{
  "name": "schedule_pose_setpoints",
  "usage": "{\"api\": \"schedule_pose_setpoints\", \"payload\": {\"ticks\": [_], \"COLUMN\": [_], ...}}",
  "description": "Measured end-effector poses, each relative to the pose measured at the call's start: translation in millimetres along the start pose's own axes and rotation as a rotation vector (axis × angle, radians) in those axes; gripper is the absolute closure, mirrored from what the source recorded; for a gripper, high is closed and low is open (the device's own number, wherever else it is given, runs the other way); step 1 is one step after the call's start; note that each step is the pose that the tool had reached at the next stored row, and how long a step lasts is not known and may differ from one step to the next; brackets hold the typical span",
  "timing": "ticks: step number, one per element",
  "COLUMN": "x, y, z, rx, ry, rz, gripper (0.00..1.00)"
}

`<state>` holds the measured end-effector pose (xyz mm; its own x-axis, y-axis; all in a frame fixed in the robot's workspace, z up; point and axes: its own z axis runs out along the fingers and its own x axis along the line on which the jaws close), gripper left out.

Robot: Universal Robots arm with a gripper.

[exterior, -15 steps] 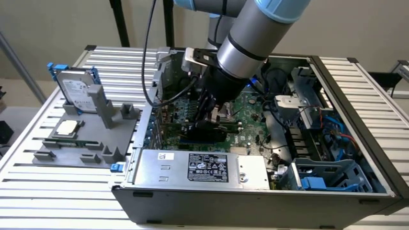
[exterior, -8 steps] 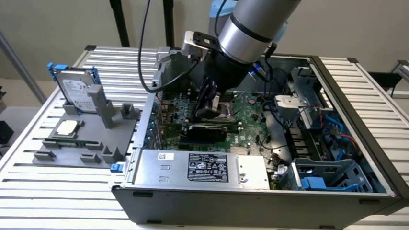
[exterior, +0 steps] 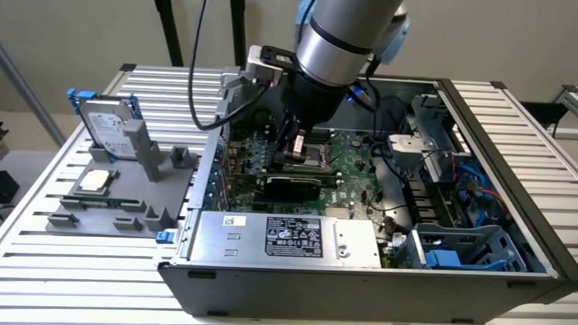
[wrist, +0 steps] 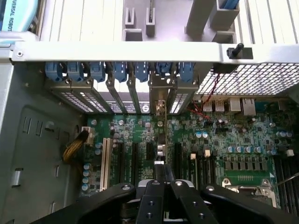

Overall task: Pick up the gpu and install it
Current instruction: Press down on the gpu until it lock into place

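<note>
Pincer is shut empty above the gpu, edge-on on the motherboard, card mostly hidden.

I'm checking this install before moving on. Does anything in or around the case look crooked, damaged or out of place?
Nothing stands out. The gpu sits level on the green motherboard inside the case, with the gripper shut empty above its top edge. The hard drive and CPU chip rest tidily in the grey fixture.

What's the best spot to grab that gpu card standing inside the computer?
By its upper long edge, coming from straight above. The gpu stands thin and on edge on the motherboard, so only that edge is free. The gripper is shut empty above it.
</note>
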<state>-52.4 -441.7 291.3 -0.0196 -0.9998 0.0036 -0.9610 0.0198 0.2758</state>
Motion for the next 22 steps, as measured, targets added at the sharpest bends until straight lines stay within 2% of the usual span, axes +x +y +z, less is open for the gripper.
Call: {"api": "schedule_pose_setpoints", "payload": {"ticks": [2,3,4,7,10,12,14,16,17,19,22], "x": [0.0,-0.1,-0.3,-3.0,-9.7,-12.8,-14.7,-15.7,-16.0,-16.5,-17.1], "y": [3.9,6.5,9.4,18.6,24.9,27.3,28.0,28.1,28.3,28.9,29.5], "z": [1.6,2.9,4.4,8.9,13.0,15.0,15.9,16.3,16.6,17.9,21.3], "rx": [0.0352,0.0492,0.0602,0.0873,0.1078,0.1249,0.1483,0.1728,0.1824,0.1946,0.2021], "ry": [0.0015,0.0015,0.0014,0.0016,0.0018,0.0038,0.0113,0.0241,0.0305,0.0404,0.0494], "rz": [0.000,0.001,0.001,0.001,0.001,0.001,0.003,0.006,0.008,0.010,0.012], "gripper": [0.89,0.89,0.89,0.89,0.89,0.89,0.89,0.89,0.89,0.89,0.89]}}
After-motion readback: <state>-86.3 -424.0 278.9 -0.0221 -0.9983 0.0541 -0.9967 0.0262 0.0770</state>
